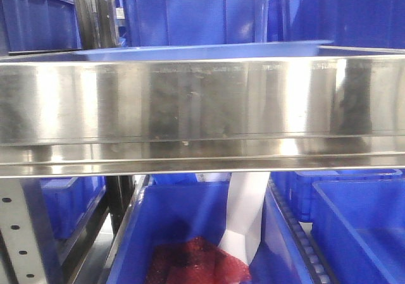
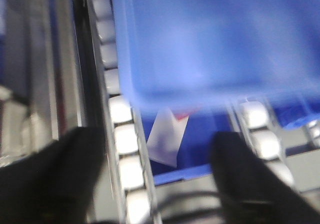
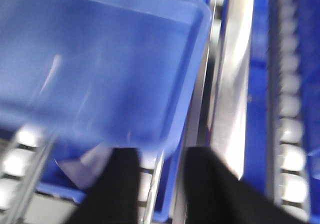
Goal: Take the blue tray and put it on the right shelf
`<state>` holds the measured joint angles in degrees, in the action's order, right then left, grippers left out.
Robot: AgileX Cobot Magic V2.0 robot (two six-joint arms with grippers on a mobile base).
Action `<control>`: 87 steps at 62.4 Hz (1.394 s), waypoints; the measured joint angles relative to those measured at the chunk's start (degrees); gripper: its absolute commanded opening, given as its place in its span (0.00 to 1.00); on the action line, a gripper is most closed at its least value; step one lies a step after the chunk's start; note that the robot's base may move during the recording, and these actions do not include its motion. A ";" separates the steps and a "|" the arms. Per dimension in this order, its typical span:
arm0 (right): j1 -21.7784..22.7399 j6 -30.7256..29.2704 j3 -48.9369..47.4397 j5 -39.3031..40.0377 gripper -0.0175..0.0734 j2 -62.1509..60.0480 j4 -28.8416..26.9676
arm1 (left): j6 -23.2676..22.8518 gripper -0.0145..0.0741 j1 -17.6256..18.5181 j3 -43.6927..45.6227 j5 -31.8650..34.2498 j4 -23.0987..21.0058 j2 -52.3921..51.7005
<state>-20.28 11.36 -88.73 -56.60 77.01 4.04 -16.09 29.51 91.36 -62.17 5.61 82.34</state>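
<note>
The light-blue tray (image 1: 209, 50) shows only as a rim strip just above the broad front lip of the steel right shelf (image 1: 202, 100); it seems to lie on the shelf. In the left wrist view the tray (image 2: 210, 39) fills the upper part, blurred. My left gripper (image 2: 157, 136) is open, its black fingers (image 2: 80, 169) wide apart just short of the tray's near edge. In the right wrist view the tray (image 3: 100, 64) is at upper left. My right gripper (image 3: 162, 154) is open below the tray's corner, with nothing between its fingers (image 3: 120, 184).
Deep dark-blue bins (image 1: 190, 12) stand behind the shelf. Below it are more blue bins (image 1: 183, 233), one with a red mesh bag (image 1: 196, 262) and white paper (image 1: 243, 214). White roller rails (image 2: 122, 134) (image 3: 290, 134) and a perforated upright (image 1: 16, 233) border them.
</note>
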 measured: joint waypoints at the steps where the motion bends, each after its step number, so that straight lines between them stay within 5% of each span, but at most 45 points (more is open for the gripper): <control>1: 0.00 0.00 0.76 0.33 0.28 -1.16 0.00 | 0.00 0.33 0.22 -0.77 0.50 0.12 -0.97; 10: 0.00 0.00 8.89 3.65 0.26 -9.89 0.00 | 0.03 0.10 2.77 -11.41 5.71 0.12 -12.44; 25: 0.00 -0.18 30.60 15.02 0.26 -28.11 0.00 | 0.13 0.11 6.69 -32.25 17.74 0.12 -32.97; 46: 0.00 -0.41 57.28 30.42 0.26 -54.18 3.25 | 2.35 0.11 6.93 -54.25 32.50 0.41 -58.67; 60: 0.00 -0.45 65.24 35.99 0.26 -64.91 4.39 | 5.62 0.11 6.93 -59.01 34.43 0.55 -66.31; 87: 0.00 -0.45 65.89 37.44 0.26 -65.61 4.43 | 5.94 0.11 6.93 -59.12 34.88 0.55 -66.58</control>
<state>-20.28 10.91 -22.84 -19.15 11.39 8.47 -10.16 36.44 32.24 -27.29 6.16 15.76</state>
